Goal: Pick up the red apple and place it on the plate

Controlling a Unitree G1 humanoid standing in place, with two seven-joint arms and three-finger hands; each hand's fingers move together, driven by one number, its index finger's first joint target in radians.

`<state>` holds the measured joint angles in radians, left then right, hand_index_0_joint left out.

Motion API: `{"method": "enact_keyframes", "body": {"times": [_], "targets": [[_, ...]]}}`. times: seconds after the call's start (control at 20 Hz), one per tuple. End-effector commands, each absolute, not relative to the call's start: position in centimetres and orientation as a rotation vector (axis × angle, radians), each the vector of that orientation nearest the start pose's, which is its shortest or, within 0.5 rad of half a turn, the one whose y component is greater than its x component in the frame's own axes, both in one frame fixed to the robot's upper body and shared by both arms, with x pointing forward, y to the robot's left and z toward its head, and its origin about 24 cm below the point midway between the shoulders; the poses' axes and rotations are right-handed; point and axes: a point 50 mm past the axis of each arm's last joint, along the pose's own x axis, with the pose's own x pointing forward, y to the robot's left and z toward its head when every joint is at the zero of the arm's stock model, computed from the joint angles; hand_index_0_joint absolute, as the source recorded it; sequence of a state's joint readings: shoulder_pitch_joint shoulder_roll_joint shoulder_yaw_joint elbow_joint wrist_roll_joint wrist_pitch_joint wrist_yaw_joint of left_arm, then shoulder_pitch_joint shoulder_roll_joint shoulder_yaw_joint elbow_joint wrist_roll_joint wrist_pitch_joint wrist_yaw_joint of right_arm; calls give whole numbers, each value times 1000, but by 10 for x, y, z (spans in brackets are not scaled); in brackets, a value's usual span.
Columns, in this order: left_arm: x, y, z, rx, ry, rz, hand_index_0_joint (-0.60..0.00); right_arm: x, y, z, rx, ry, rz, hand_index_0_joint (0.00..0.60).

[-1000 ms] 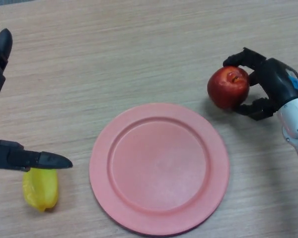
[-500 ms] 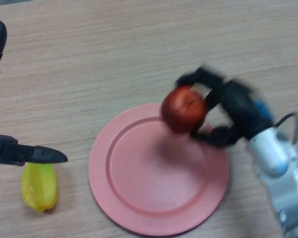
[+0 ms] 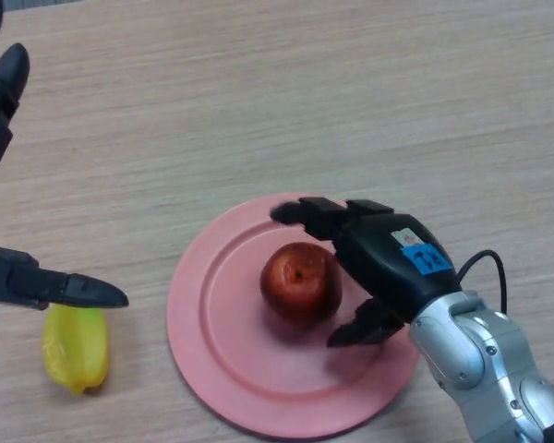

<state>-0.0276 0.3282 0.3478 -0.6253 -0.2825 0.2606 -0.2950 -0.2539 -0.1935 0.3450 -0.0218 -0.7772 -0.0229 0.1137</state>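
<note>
The right hand (image 3: 385, 263) enters from the lower right of the frame and reaches up-left over the plate (image 3: 212, 360). Its fingers (image 3: 305, 213) extend past the upper side of the apple (image 3: 300, 281); its thumb (image 3: 360, 328) lies at the lower right of the fruit. Fingers and thumb are spread around the apple, loosely cupping it; firm contact cannot be told.

The apple sits on the plate, near its middle, stem end up.

The left hand (image 3: 37, 286) shows at the left edge, fingers straight and holding nothing, one pointing right just above a yellow fruit (image 3: 76, 349) in the lower left.

The plate occupies the lower centre. The table (image 3: 258, 101) lies bare across the upper half, and a strip of it separates plate from yellow fruit.

A blue label (image 3: 426, 258) on the back of the right hand carries dark marks that cannot be read.
</note>
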Motion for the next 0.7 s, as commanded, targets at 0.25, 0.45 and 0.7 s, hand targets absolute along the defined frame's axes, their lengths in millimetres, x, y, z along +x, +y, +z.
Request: {"method": "enact_keyframes", "body": {"times": [0.25, 0.45, 0.7], "targets": [[207, 221, 224, 294, -615, -139, 0, 274, -117, 182, -791, -666, 261, 0], [212, 218, 230, 315, -585, -167, 0, 255, -155, 202, -528, -659, 277, 0], [215, 220, 223, 266, -577, -141, 0, 234, -180, 206, -233, -544, 297, 0]]}}
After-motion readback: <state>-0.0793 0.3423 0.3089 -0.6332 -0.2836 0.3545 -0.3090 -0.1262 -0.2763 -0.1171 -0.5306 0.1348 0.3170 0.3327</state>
